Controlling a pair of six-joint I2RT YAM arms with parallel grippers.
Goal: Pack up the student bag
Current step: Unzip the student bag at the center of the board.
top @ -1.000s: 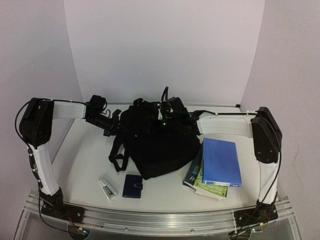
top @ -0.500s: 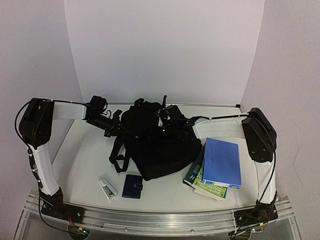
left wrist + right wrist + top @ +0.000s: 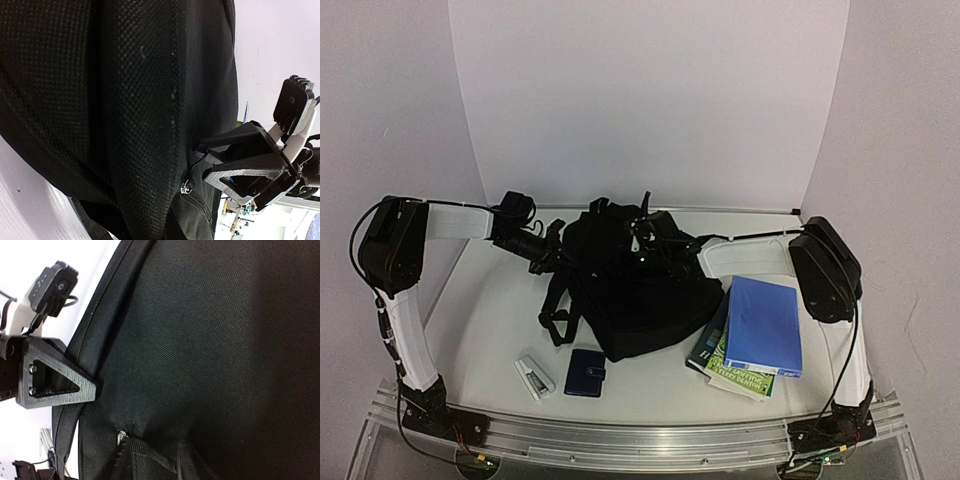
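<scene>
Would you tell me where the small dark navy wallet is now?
In the top view, the small dark navy wallet lies left of centre, on the near side of the large black fabric backpack, right of a small white object.

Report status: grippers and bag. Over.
Left gripper shut on student bag, left edge. Right gripper against its top, grip unclear. Books, wallet lie outside it, unpacked.

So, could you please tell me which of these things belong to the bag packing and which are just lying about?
In the job: black backpack; left gripper, clamped on its side; right gripper, at its top.
Lying untouched: blue book on a green-covered book; navy wallet; small white item.
</scene>
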